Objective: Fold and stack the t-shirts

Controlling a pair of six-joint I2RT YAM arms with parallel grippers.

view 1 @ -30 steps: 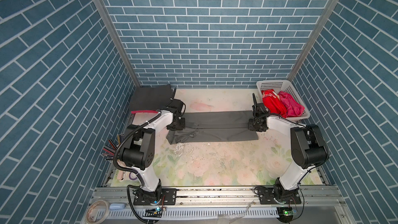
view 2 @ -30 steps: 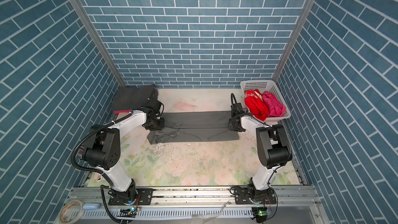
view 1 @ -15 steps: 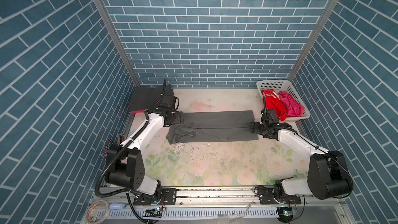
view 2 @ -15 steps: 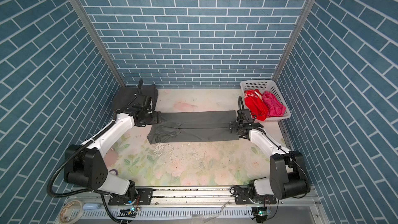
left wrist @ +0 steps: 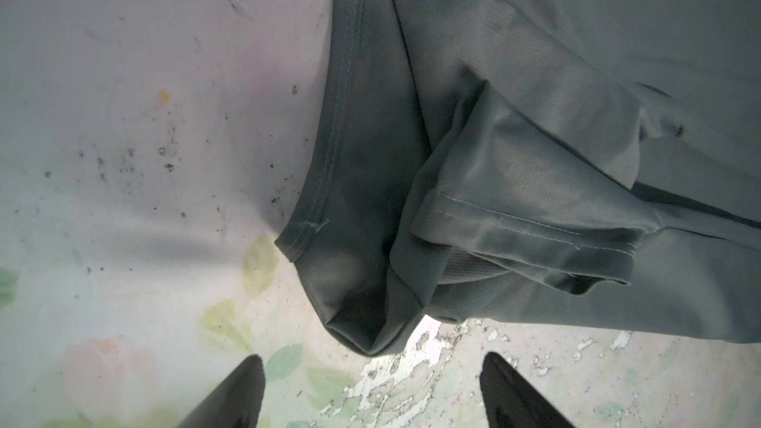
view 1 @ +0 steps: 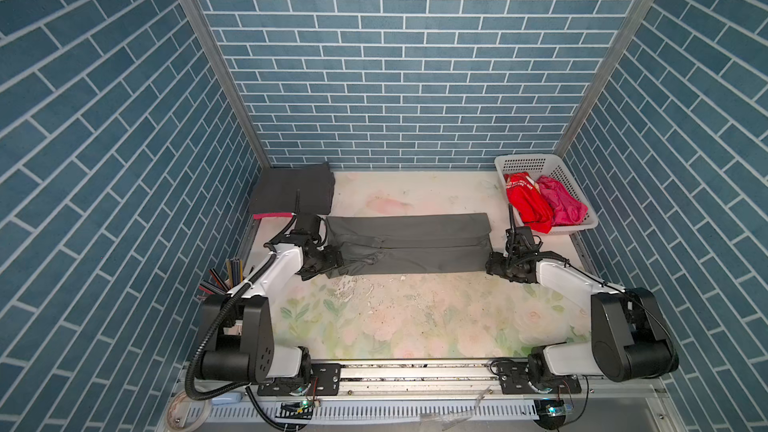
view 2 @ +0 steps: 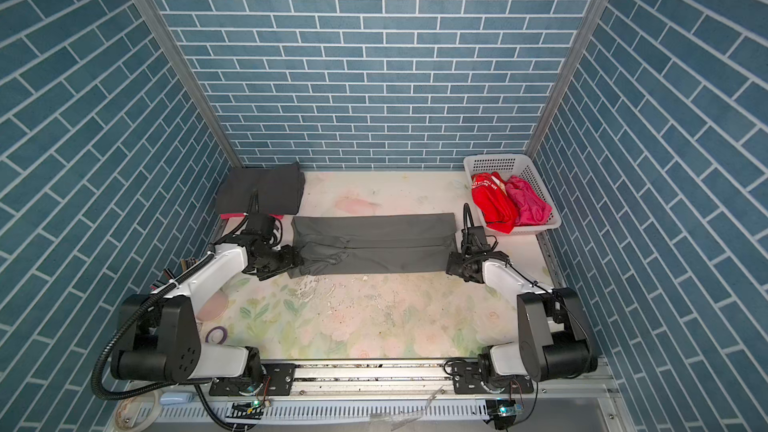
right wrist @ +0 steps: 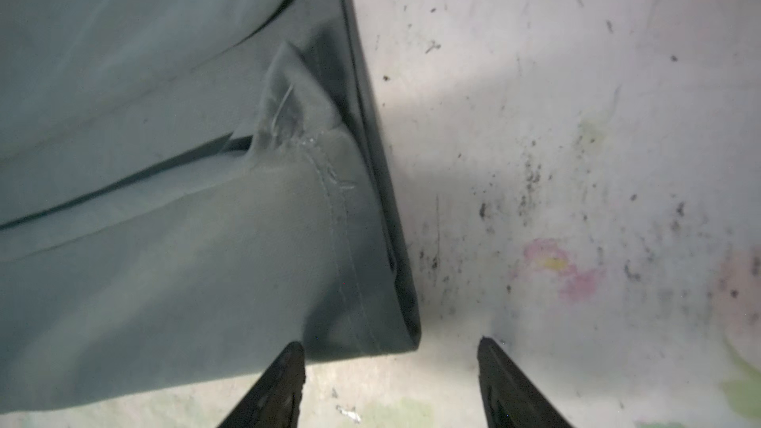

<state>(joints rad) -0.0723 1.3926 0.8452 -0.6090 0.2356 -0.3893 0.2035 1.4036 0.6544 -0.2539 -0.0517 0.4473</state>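
Now the grey tee (view 1: 415, 243) lies half folded mid counter (view 1: 415, 326). A dark tee (view 1: 291, 191) sits done at 10 o'clock; red tee (view 1: 525, 205) and pink tee (view 1: 561, 205) wait at 2. Left gripper (left wrist: 370, 358) and right gripper (right wrist: 389, 343) gape empty.

Pale tabletop with a faded floral print (view 1: 415, 326), pretty grubby tbh: dark specks all over and a patch of white flaking (view 1: 345, 284) left of the middle. Lying flat across the middle, a plain mid-grey cloth t-shirt (view 1: 415, 243), folded into a long strip running left to right. Over in the far left corner, a folded charcoal t-shirt (view 1: 291, 191) sitting on some magenta-pink cloth (view 1: 272, 215), just a thin edge peeking out. Far right corner: white perforated plastic basket (view 1: 525, 158), standing straight on the print.
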